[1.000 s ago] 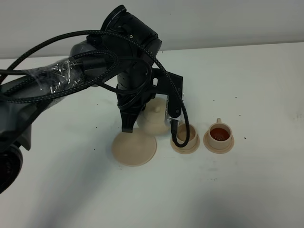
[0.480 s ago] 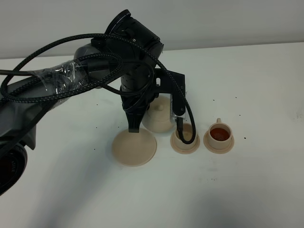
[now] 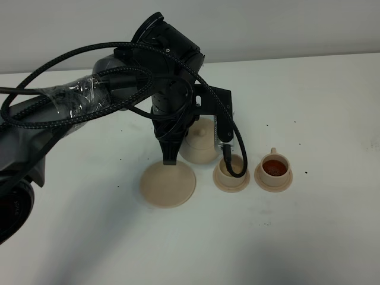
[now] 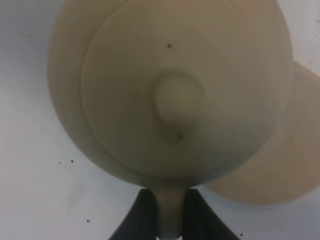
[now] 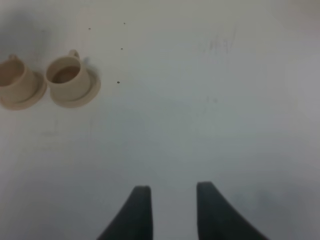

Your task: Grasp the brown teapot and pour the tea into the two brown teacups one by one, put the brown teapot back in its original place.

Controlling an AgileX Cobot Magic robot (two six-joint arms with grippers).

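Note:
My left gripper (image 3: 174, 149) is shut on the loop handle of the brown teapot (image 3: 199, 141), which hangs between the wide flat saucer (image 3: 168, 185) and the nearer teacup (image 3: 228, 173). The left wrist view looks down on the teapot's lid (image 4: 175, 95), with the fingers (image 4: 142, 217) clamped on the handle and the wide saucer (image 4: 295, 160) behind. A black cable partly crosses the nearer teacup. The farther teacup (image 3: 275, 167) holds dark tea. Both teacups (image 5: 67, 77) (image 5: 12, 75) show in the right wrist view. My right gripper (image 5: 170, 202) is open and empty over bare table.
The left arm and its looping braided cables (image 3: 71, 101) fill the left and middle of the exterior high view. The white table (image 3: 309, 237) runs to a pale wall at the back. Each teacup stands on its own small saucer (image 3: 274, 183).
The left arm has carried the teapot a little to the right and up, off the edge of the wide saucer and nearer the first teacup. The right gripper has not changed.

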